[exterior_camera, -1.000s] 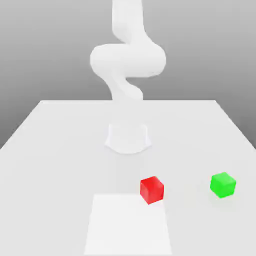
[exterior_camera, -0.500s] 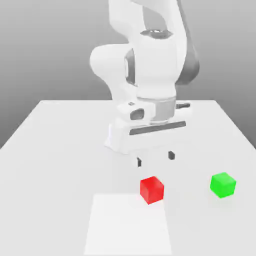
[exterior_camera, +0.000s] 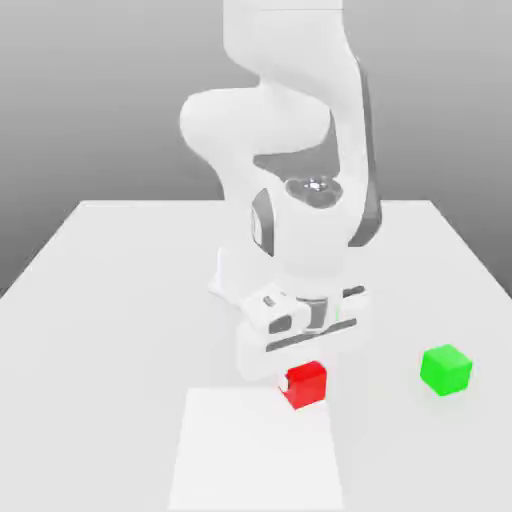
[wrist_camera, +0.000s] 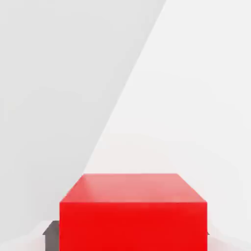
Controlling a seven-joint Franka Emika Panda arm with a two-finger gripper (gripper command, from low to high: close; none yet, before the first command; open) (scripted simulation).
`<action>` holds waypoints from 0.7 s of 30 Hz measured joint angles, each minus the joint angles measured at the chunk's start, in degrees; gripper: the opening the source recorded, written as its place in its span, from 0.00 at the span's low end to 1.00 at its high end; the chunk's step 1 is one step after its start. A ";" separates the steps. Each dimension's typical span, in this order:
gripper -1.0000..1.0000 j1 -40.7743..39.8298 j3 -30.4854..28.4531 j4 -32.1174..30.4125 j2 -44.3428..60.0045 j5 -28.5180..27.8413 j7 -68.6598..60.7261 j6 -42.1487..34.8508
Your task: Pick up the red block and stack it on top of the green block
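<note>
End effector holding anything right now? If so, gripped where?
Yes, the red block, gripped by its sides. The end effector is down over the red block, which sits on the table.

Plain white worktop (exterior_camera: 110, 300), matte, edges narrowing toward the back. Brighter white rectangular patch (exterior_camera: 256, 455) on it, near front edge. Backdrop (exterior_camera: 90, 90) = flat grey gradient, lighter up top, darker toward worktop level. No walls/windows/furniture visible. Light soft & even, shadows faint.
</note>
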 joint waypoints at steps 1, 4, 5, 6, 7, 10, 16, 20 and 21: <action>0.00 -0.16 0.23 -0.24 -1.73 0.26 -0.20 -1.49; 0.00 -0.30 0.63 -1.07 -7.66 1.07 -0.77 -6.60; 0.00 -0.18 0.56 -1.35 -9.72 1.27 -0.90 -8.36; 0.00 -0.09 0.50 -1.64 -11.78 1.39 -0.99 -10.14; 0.00 -0.02 0.44 -1.93 -13.85 1.48 -1.04 -11.92; 0.00 4.52 3.84 0.96 -15.10 1.95 -3.45 -16.03; 0.00 17.15 13.93 9.90 -13.13 3.85 -10.70 -22.89; 0.00 20.73 14.47 11.73 -6.22 -0.25 -8.77 -18.01; 0.00 20.42 13.73 11.88 -4.17 -1.78 -7.71 -16.18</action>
